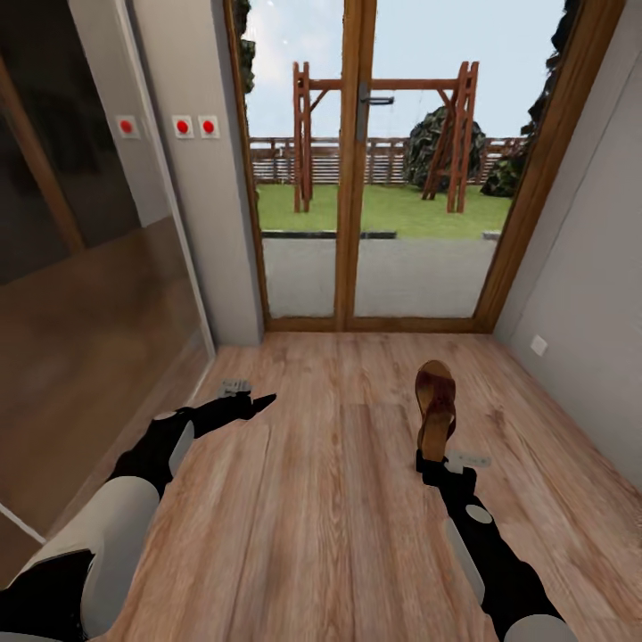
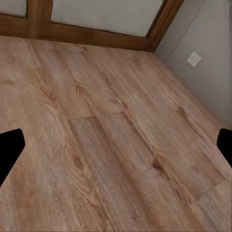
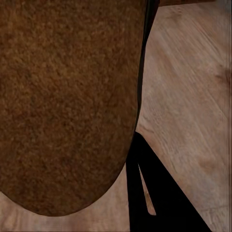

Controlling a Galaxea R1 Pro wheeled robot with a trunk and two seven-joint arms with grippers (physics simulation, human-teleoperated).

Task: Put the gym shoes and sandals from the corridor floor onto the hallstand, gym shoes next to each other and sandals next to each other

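Right arm: black and white segments rising from the head view's lower edge; its gripper [image 1: 434,459] is clamped on the heel end of a sandal [image 1: 436,407], carrying it clear of the floor.
Sandal: brown leather, oval sole, tan footbed, wide strap; it stands nearly on edge and points away from the robot. In the right wrist view its underside [image 3: 67,101] is a rough, grainy brown surface with a rounded end, and one black finger [image 3: 159,193] lies against its edge.
Left arm: same black and white casing, reaching forward and low; its gripper [image 1: 254,404] is spread wide with nothing between the tips. In the left wrist view a black fingertip [image 2: 9,150] sits at either border over bare planks.
Corridor floor [image 1: 339,499]: light brown wood planks with grain and dark knots.
Glass doors [image 1: 361,160]: wooden frame, dark lever handle, lawn and wooden swing frame beyond.
Walls: grey; three small square plates with red buttons [image 1: 183,127], no lettering readable; a white socket [image 1: 539,345] low on the right-hand wall.
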